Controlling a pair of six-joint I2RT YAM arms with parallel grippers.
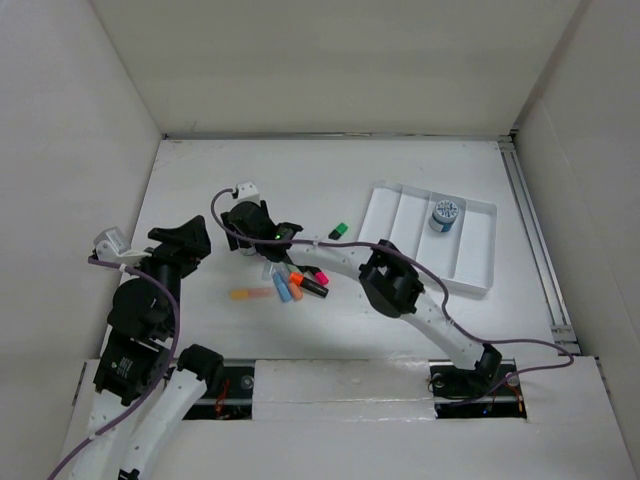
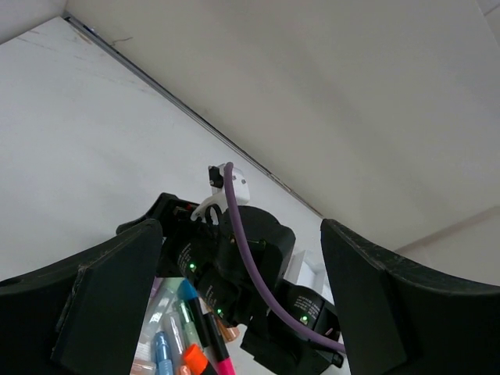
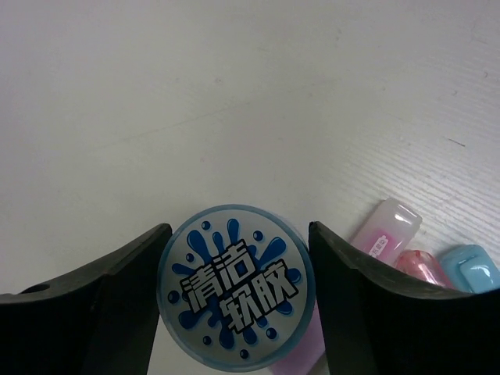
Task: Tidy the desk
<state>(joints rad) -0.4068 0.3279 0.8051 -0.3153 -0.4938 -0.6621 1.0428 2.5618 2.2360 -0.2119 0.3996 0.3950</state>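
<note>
My right gripper (image 3: 238, 228) has its two fingers (image 3: 86, 312) pressed in on a round tub (image 3: 234, 285), one against each side of its lid. The lid carries a blue splash print and Chinese characters. The tub fills the whole gap between those fingers. I cannot tell whether it rests on the desk (image 3: 234, 94) or hangs just above it.

Just outside my right-hand finger lie three pastel pen ends (image 3: 414, 266), white-pink, pink and pale blue, side by side on the desk. A lilac one shows under the tub's edge, close against the same finger. Ahead of these fingertips the matte white desk stretches away. It lies beneath both grippers and runs out to the white wall panels.

My left gripper (image 2: 241, 230) hangs above the desk with its fingers spread wide, gripping nothing. Straight ahead of its fingertips, seen through the gap, is the black wrist of my right arm (image 2: 258, 273), with a purple cable (image 2: 234, 207) looping over it. Below that wrist, nearer my left-hand finger, lies a cluster of markers (image 2: 187, 336): blue, orange, pink and a teal-capped one.

A small green piece (image 1: 338, 231) lies on the desk just beyond the right gripper. Further on the same side, well apart from both grippers, sits a white compartmented tray (image 1: 470, 250). It holds a second blue-lidded tub (image 1: 444, 215) in one of its inner compartments.
</note>
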